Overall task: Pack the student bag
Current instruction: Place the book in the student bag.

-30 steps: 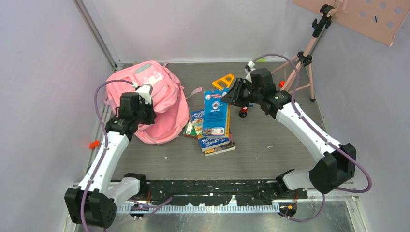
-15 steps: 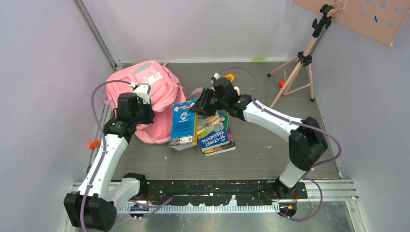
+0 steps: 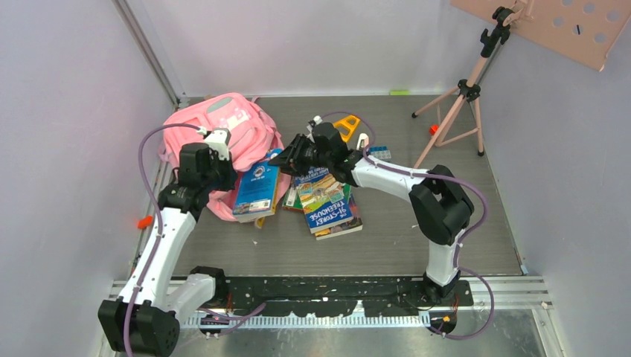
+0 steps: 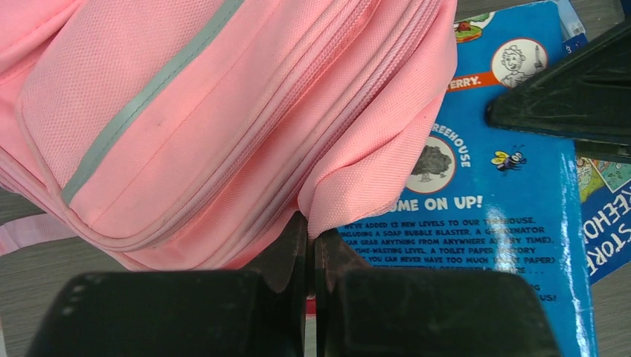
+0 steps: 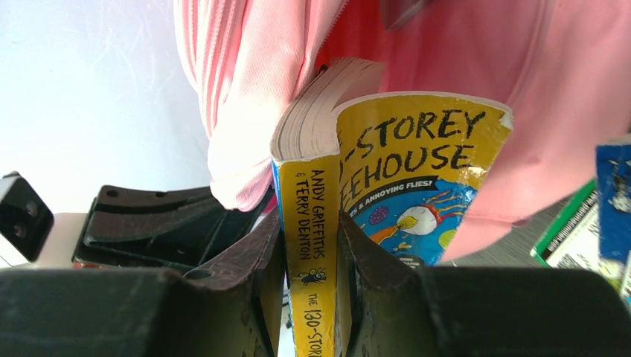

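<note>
- Treehouse paperback [image 5: 417, 171] clamped by its spine in my right gripper [image 5: 309, 223], long axis running front to back, side edge toward student bag [image 3: 223, 123] mouth.
- my left gripper [image 4: 311, 249], nearer, pinches bag rim fabric.

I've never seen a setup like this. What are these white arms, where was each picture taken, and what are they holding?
Two robot arms are bolted to a table, each ending in a two-finger gripper. One picture looks down from above; the other two come from small cameras on the wrists. The left gripper is shut, pinching an edge of the pink student bag. The right gripper clamps a Treehouse paperback by its spine, its far edge against the bag. More books lie on the table beside the bag.
</note>
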`<state>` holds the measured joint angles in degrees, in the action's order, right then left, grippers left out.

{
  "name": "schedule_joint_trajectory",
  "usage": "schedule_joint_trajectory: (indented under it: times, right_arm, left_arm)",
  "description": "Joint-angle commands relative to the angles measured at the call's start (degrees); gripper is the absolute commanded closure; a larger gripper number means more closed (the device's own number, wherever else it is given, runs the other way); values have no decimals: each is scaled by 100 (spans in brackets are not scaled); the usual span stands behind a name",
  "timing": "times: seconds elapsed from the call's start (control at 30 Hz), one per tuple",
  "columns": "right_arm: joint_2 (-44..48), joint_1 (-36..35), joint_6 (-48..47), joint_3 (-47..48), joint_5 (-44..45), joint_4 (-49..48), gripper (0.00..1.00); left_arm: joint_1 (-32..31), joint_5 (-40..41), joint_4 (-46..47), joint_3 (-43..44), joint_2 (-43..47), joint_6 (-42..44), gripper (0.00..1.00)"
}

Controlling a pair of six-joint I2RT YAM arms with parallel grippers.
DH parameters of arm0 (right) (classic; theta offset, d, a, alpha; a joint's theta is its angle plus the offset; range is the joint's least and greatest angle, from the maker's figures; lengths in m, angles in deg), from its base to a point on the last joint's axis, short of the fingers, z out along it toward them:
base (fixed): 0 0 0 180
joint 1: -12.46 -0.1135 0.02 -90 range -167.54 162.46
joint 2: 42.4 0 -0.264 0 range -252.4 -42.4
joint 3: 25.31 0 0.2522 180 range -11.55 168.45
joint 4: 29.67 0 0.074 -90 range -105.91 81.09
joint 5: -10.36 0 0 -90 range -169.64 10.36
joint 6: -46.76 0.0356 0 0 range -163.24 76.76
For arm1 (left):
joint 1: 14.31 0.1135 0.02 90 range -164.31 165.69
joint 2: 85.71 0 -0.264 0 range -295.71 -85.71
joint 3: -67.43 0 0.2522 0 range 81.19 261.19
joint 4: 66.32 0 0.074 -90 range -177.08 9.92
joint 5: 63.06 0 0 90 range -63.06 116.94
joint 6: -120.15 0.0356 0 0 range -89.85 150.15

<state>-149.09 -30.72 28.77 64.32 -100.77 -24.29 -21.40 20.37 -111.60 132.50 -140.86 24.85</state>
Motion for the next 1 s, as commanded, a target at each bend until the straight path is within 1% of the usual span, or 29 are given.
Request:
schedule_joint_trajectory:
  times: [0.0,0.07,0.13,0.17,0.27,0.37,0.47,0.6,0.67,0.77,0.97]
  right_arm:
    - [-196,-24,644,449,-80,-1462,99]
    - [-321,-18,626,448,-50,-1485,99]
    - [-432,-21,323,460,249,-1120,99]
    - [-493,-19,37,466,368,-752,99]
    - [-606,-27,-543,435,1086,-125,99]
    - [-743,-33,-840,456,1591,538,99]
    - [-803,-33,-965,436,1847,622,99]
    - [-985,-35,-1020,655,1673,207,99]
    - [-1131,-56,-1276,953,1345,-45,99]
    - [-1362,-106,-1824,1748,975,94,99]
    - [-1854,-99,-1847,2216,899,19,99]
  left_arm:
    - [12,-297,503,248,195,-24,100]
    - [15,-301,511,264,226,-32,100]
    - [22,-287,516,261,289,-45,100]
    - [22,-280,528,250,314,-50,100]
    - [24,-275,549,211,398,-50,100]
    - [16,-287,573,203,414,-50,100]
    - [22,-344,569,238,397,-50,100]
    - [19,-422,565,207,397,-50,100]
    - [18,-482,581,211,393,-50,100]
    - [19,-593,613,213,400,-50,100]
    - [24,-653,667,188,443,-85,100]
